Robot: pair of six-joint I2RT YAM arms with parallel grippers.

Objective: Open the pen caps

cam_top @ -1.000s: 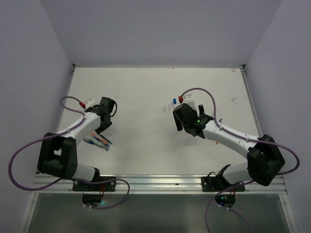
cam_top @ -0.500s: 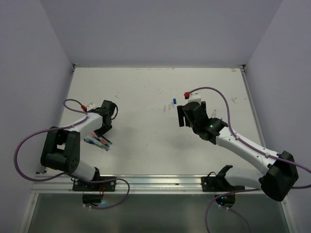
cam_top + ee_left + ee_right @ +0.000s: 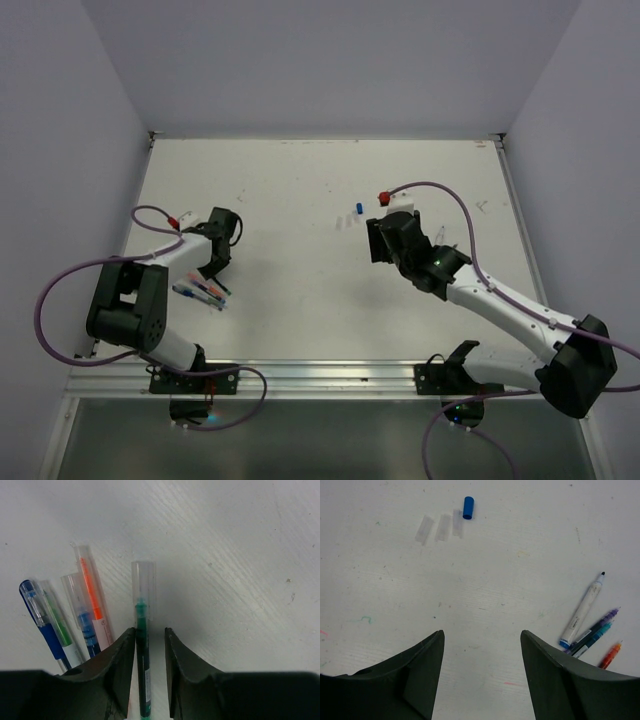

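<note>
Since one second ago, stretched out longer on the right side: elbow of the right arm now low by the right edge of the table [image 3: 280, 180], with the right gripper [image 3: 481, 635] at almost the same spot but less wide. On the left side, folded back more at the elbow, with the left gripper [image 3: 150, 632] kept at the bundle of pens.

Nearest, at the left gripper: straddles a green pen [image 3: 144, 680] lying flat on the table. Jaws open but narrow, one finger touching the barrel, a thin strip of table showing before the other. Not clamped yet. Just past the fingertips, a clear cap [image 3: 143, 580] on the tip of this pen, not pulled off. Just beside, four more capped pens side by side: an orange pen [image 3: 92, 600], a blue pen [image 3: 86, 630], a light green pen [image 3: 59, 625] and a dark blue pen [image 3: 45, 625].

Farther out, at the right gripper: jaws wide apart, nothing between them, only bare table below. To its right, a loose group with bare tips: a white marker [image 3: 582, 612], a purple pen [image 3: 606, 616], a teal pen [image 3: 592, 635] and a second orange pen [image 3: 610, 655].

Farthest, well ahead of the right gripper: a blue cap [image 3: 468, 507] lying alone on the table. Just beside it, three loose clear caps [image 3: 442, 527] in a row, faint against the white surface.
</note>
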